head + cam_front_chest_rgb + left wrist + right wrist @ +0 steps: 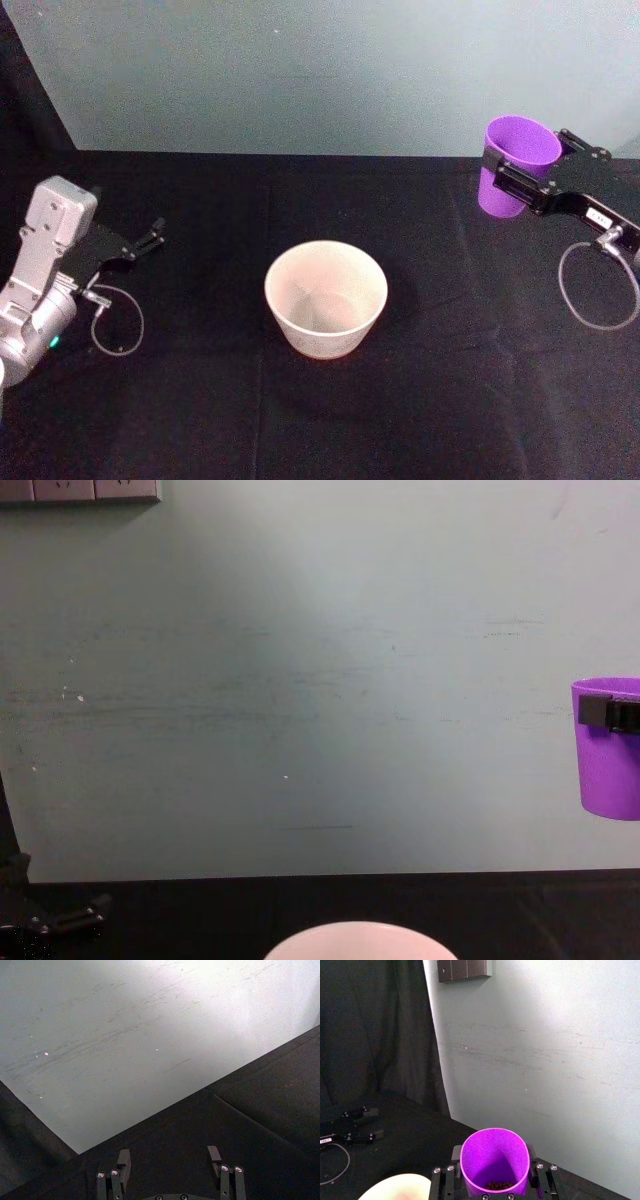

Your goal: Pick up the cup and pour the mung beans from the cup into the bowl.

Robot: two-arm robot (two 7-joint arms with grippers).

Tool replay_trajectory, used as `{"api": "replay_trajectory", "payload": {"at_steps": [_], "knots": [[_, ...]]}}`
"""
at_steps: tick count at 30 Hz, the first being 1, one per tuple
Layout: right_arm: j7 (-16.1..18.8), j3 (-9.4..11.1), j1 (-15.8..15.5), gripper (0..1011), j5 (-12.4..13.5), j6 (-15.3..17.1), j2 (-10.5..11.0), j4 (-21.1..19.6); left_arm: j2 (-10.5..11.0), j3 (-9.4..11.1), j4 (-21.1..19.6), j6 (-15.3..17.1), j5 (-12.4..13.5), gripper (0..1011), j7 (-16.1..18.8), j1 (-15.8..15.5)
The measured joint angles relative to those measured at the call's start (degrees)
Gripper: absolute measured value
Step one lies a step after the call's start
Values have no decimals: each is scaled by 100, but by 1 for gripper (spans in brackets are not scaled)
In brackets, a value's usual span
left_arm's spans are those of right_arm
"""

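Our right gripper clamps the small bright purple plastic cup upright, raised at far right, mung beans inside, well apart from the wide pale pinkish-white bowl at centre. Pick-up looks done; next we carry it left over the bowl and tip. Our left gripper idles wide at left.

— What carries everything here?

— A table, draped in a black cloth as far as the head view reaches (faint fold lines cross the cloth, one running back from near the middle).

— And what sits directly on it?

— The bowl. It stands upright on its narrower base, mouth upward, near the middle of the table, with its pale pinkish-white rim round and wide.

— How far back does the table go?

— Its far edge meets a pale greenish wall.
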Motion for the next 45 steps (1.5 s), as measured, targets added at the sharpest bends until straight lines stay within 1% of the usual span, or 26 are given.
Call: {"api": "replay_trajectory", "payload": {"at_steps": [45], "knots": [[0,0,0,734,0,0,0,0,0,0,0,0,0,1000,0,0]]}}
